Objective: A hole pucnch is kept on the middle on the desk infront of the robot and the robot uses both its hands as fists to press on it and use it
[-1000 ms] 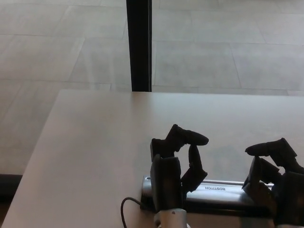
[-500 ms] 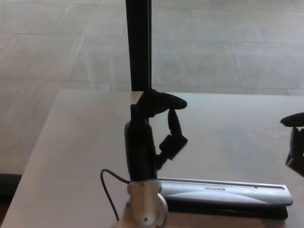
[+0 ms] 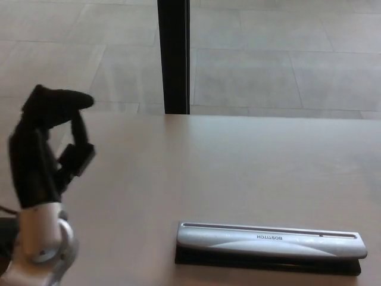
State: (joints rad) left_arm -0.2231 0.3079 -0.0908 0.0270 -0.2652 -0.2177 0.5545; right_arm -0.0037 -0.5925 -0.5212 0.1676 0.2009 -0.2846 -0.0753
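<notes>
A long silver hole punch [image 3: 271,243] on a black base lies flat near the front edge of the beige desk [image 3: 226,167], right of the middle. My left hand [image 3: 47,149] is raised at the far left of the head view, well clear of the punch, with its fingers curled in loosely and nothing in it. Its silver wrist shows at the bottom left corner. My right hand does not show in the picture.
A black vertical post [image 3: 174,56] stands behind the desk's far edge. Grey tiled floor [image 3: 286,59] lies beyond and to the left of the desk.
Both hands have lifted off the hole punch. The left hand swung up and far to the left; the right hand moved out of the picture to the right. The punch stays in place.
</notes>
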